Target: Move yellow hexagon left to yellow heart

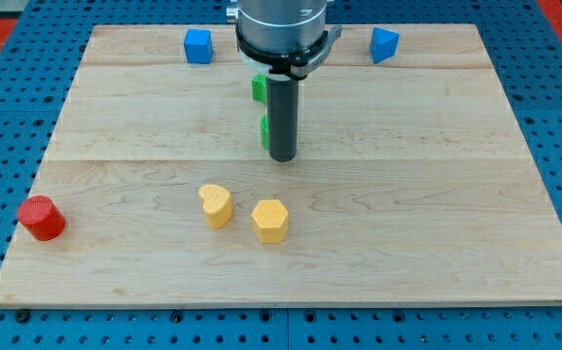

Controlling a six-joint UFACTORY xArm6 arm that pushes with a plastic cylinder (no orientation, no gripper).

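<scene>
On a pale wooden surface (437,243), a yellow hexagon block (270,221) sits just right of a yellow heart block (216,205), near the view's bottom. My tip (282,158), a bare rod without fingers, stands above them. Best to circle to the hexagon's right, then push leftward gently.
</scene>
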